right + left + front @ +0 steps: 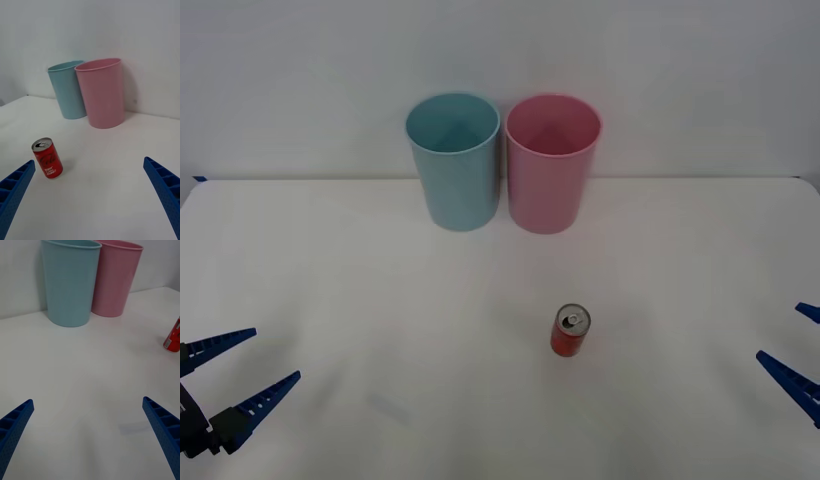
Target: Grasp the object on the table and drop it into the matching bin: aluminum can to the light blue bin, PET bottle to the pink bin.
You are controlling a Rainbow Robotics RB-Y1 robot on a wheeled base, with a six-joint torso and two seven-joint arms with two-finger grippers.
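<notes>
A small red aluminum can with a silver top stands upright on the white table, right of centre and nearer than the bins. It also shows in the right wrist view and at the edge of the left wrist view. The light blue bin and the pink bin stand side by side at the back. My left gripper hangs open at the front left. My right gripper is open at the front right edge, well to the right of the can.
A plain white wall rises behind the table's far edge. Both bins look hollow, with nothing seen inside. Bare tabletop lies between the can and each gripper.
</notes>
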